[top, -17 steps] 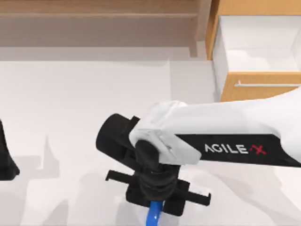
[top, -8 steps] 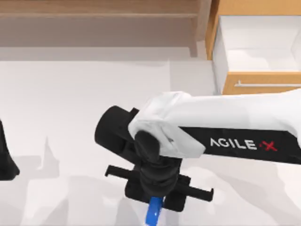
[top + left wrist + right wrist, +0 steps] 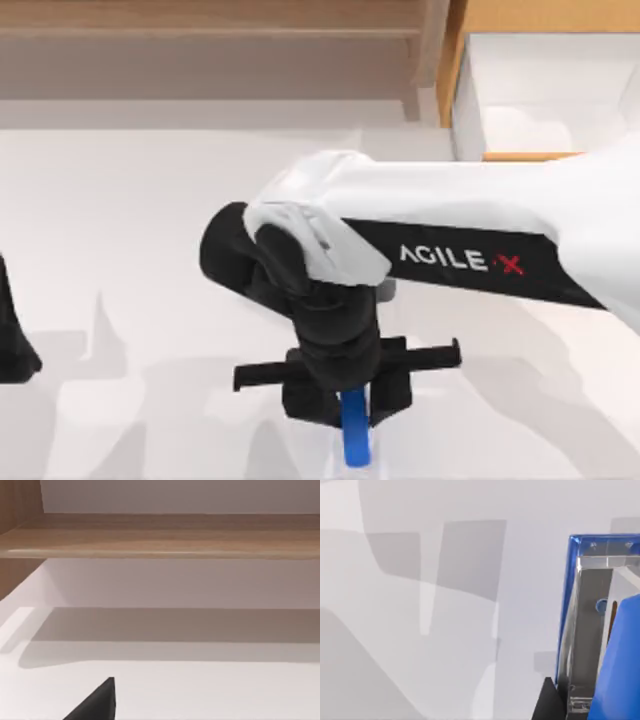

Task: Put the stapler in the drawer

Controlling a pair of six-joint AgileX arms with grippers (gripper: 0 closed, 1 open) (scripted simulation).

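- Our right arm reaches in from the table's right side across to the middle, its white forearm lying nearly level, with the black band along its side turned toward the top camera.
- Its black wrist bends downward near the table's front edge, so our right gripper (image 3: 347,405) points down at the surface.
- That gripper's fingers are closed on the stapler (image 3: 354,438), which sticks out below them toward the front edge.
- Our left arm sits parked at the table's far left edge, a dark part (image 3: 12,335) of it just inside the frame.
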